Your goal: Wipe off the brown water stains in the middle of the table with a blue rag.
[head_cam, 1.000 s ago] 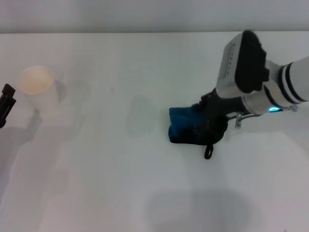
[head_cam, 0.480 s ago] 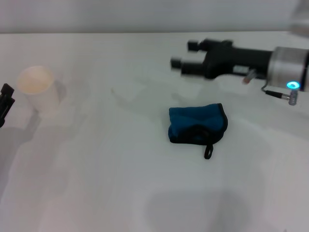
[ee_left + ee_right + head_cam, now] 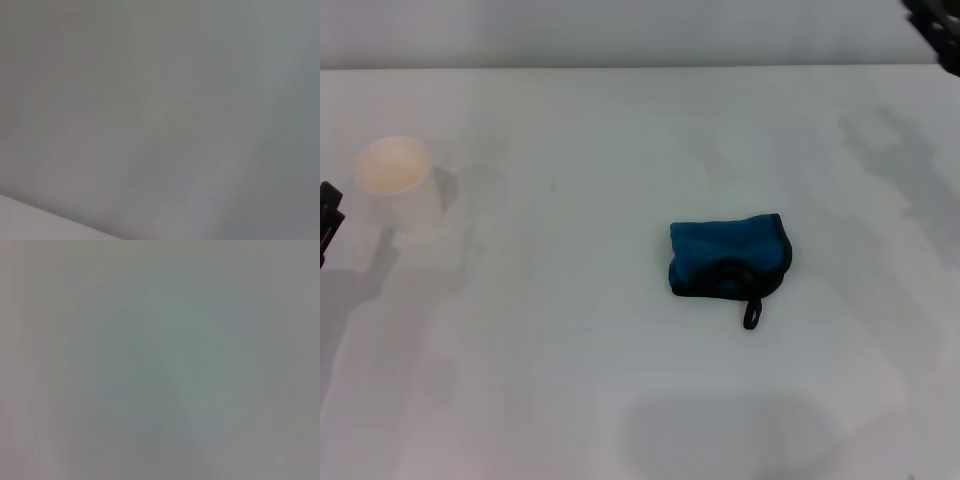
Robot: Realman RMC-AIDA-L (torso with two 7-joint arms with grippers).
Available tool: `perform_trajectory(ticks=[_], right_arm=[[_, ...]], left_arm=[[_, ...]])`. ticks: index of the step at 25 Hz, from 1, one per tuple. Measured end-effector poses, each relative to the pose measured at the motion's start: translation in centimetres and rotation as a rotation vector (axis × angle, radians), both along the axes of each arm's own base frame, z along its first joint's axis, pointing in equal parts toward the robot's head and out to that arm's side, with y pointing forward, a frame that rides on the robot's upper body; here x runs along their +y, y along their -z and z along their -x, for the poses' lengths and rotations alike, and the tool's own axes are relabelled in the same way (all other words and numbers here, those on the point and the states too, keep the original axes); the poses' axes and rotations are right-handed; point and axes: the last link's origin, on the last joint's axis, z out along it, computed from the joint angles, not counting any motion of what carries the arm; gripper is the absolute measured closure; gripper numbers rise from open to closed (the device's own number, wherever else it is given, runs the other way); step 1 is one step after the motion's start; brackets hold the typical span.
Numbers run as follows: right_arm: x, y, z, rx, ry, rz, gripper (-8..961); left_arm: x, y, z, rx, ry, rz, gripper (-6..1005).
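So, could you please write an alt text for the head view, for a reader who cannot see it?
A folded blue rag with black edging lies alone near the middle of a white table, a tiny brown stain visible. A white paper cup stands at far left; the left gripper and right gripper barely show at the edges.

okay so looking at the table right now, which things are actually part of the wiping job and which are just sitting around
Part of the job:
- blue rag, lying loose near the middle of the table
- a tiny brown stain shows on the table now

Just lying about:
- white paper cup, upright at the table's left side

Neither end effector touches anything; both are at the view's edges.
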Motion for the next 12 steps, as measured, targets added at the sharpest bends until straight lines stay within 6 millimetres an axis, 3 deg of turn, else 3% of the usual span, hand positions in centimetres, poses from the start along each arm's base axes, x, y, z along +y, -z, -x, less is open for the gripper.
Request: perform_trajectory(ticks=[4, 6, 9, 12], right_arm=[[-1.1, -0.9, -3.9, -0.193, 0.184, -0.198, 126], [-1.3, -1.0, -4.8, -0.26, 0.235, -0.228, 126], [-1.5, -0.7, -7.2, -0.38, 0.38, -0.221, 126], [-1.6, -0.1, -8.4, -0.406, 0.448, -0.175, 125]], left_arm=[[-0.1, 0.0, 0.1, 0.022, -0.001, -0.003, 121], [-0.1, 0.0, 0.1, 0.027, -0.003, -0.004, 122], [-0.1, 0.0, 0.1, 0.029, -0.005, -0.004, 122], [0.1, -0.3, 0.2, 0.015, -0.017, -0.027, 122]])
